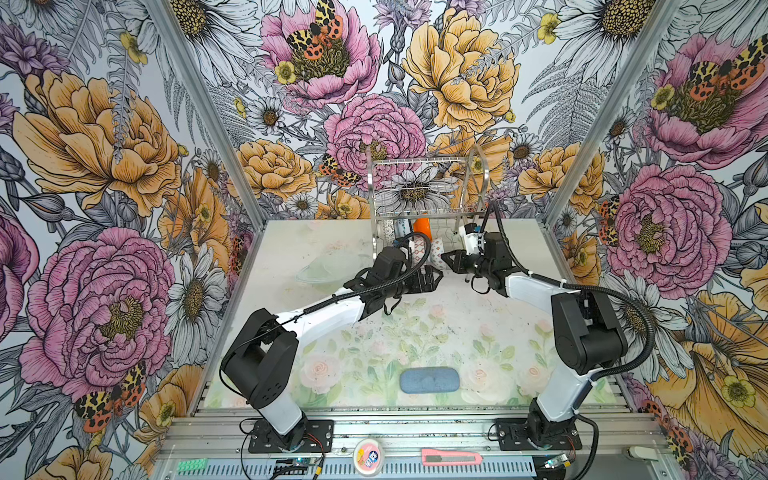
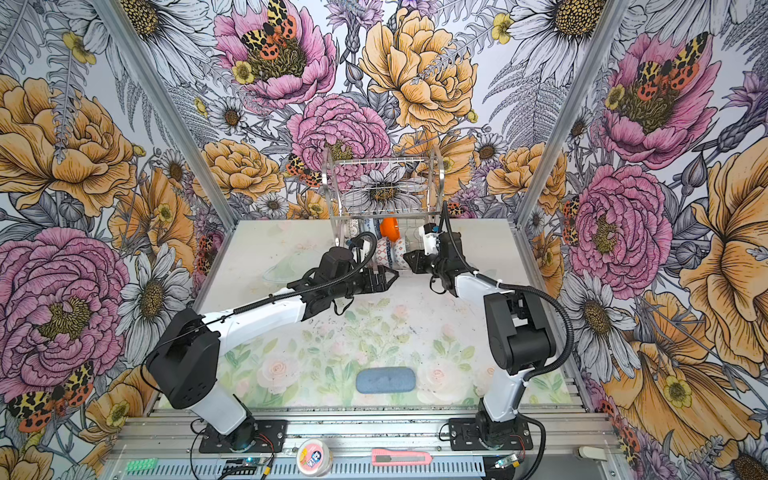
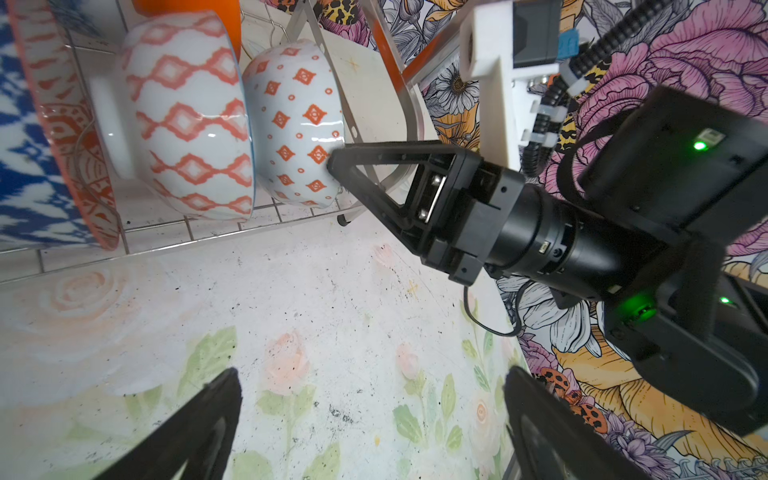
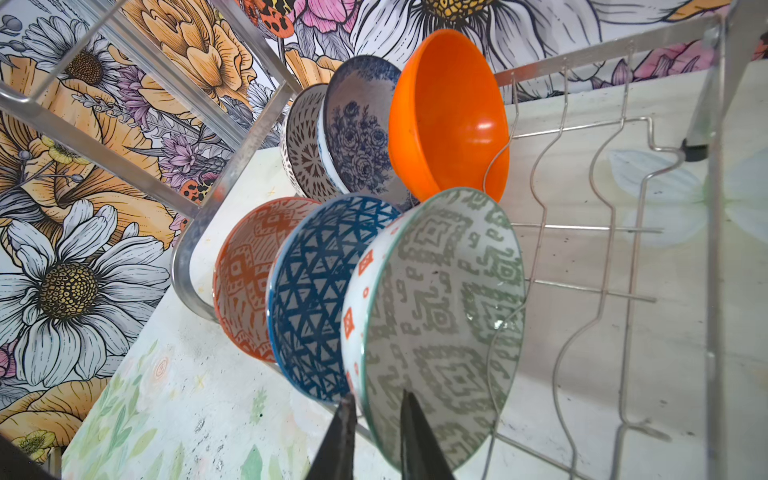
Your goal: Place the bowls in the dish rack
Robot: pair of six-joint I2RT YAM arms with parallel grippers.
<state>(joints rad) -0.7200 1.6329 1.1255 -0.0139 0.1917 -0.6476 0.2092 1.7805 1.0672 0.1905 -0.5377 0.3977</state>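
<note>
Grey-green bowl (image 4: pixel 440 291) in near-closed right gripper (image 4: pixel 378 401)

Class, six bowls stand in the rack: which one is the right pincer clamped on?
The grey-green patterned bowl, white with orange diamonds outside: the right pincer straddles its rim. It alone is touched.

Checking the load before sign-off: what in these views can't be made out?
Top views: how many bowls sit in the dish rack; the left arm and rack wires cover them.
Right wrist view: black-and-white lattice bowl, mostly behind the blue floral bowl; right tool, base cut off by the bottom edge.
Left wrist view: orange bowl, cut off by the top edge.
</note>
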